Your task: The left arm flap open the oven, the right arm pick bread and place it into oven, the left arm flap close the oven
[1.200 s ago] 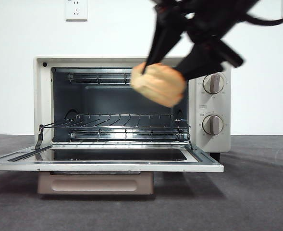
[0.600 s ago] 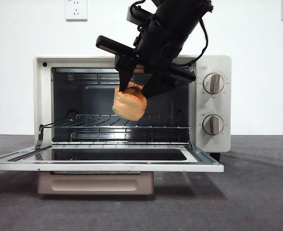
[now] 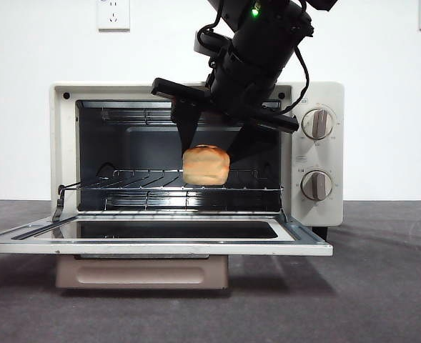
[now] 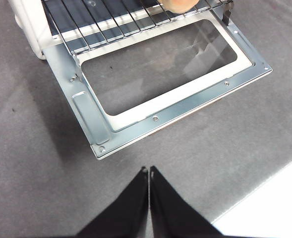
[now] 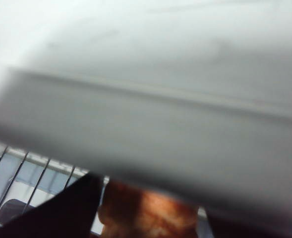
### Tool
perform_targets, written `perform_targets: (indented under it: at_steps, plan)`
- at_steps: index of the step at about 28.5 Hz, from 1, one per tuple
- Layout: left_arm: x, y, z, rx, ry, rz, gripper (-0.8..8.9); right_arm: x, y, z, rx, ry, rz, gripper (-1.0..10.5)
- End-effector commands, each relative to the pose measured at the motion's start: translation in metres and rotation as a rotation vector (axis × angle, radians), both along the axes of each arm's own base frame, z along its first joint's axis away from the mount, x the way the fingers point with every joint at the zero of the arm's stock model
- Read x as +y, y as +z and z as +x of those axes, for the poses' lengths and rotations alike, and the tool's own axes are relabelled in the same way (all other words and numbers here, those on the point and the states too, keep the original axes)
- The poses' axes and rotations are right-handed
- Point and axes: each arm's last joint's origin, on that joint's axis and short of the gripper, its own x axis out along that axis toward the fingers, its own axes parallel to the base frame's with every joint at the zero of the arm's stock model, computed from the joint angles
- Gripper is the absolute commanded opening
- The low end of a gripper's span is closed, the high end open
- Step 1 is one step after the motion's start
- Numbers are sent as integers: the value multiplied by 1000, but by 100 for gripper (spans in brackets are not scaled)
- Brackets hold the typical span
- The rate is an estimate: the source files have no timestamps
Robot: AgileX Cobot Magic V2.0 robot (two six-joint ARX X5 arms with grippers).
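Cream-white boxy toaster oven [image 3: 63,143] stands on the dark grey surface [image 3: 382,286], its glass door [image 3: 160,239] folded flat down, so the cavity is free for loading.

Lumpy golden-orange bread loaf [image 3: 206,165] sits at the front middle of the wire rack [image 3: 139,187] inside the cavity; its underside appears to meet the wires, though contact is not certain.

Right claw [image 3: 210,146] reaches in from above at a slant, under the oven's top edge. Its two black jaws flank the loaf's upper part, spread to about the loaf's width. They are opening to let it go. The right wrist view is blurred: only the orange loaf [image 5: 150,215] between dark jaws and some rack wires below the pale oven top.

Left claw [image 4: 149,173] hangs clenched, jaws pressed together, holding nothing, above the surface in front of the lowered door [image 4: 93,116]. Judgement: parked clear of the loading path, near for flapping it closed.

Step in hand: placing. Door closing not yet done.
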Motion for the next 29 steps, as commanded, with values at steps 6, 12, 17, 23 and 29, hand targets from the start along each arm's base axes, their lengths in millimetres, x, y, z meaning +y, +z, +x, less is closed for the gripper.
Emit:
perform_targets:
  at_steps: [6,12,17,23,29]
  plan:
    - [-1,2,1,-7,-3,-1,11,6,5,0,-12,7,21,402]
    - [-1,2,1,-11,-3,-3,11,2,25,-12,-30,20,37,402]
    - [-1,3,2,-28,-3,-14,11,-8,52,-34,-19,94,45,402]
    - [-2,4,2,-33,-3,-17,10,-32,91,-66,-67,228,14,401]
    - [-2,4,2,-32,1,-20,11,-68,120,-101,-100,290,-57,401]
